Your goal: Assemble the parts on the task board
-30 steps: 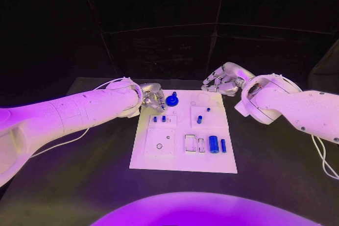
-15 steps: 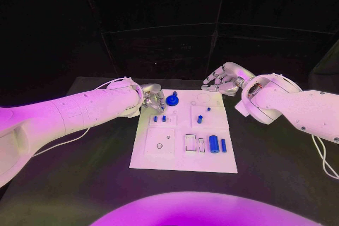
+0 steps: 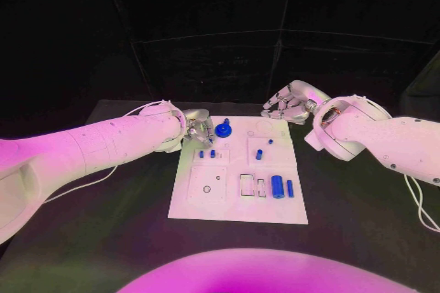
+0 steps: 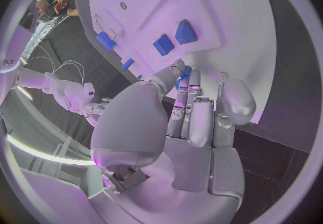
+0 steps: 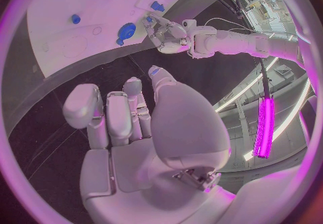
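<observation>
The left hand (image 3: 199,129) pinches a blue part (image 3: 224,128) at the far left corner of the board (image 3: 236,213), apparently seating it, which needs alignment next, while the right hand (image 3: 288,104) hovers empty, fingers loosely curled.

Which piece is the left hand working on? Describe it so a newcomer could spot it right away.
Start at the white board in the middle of the black table and go to its far left corner, where the left hand reaches in. The piece at its fingertips is a small blue part, about the size of the small blue pegs just nearer the robot.
</observation>
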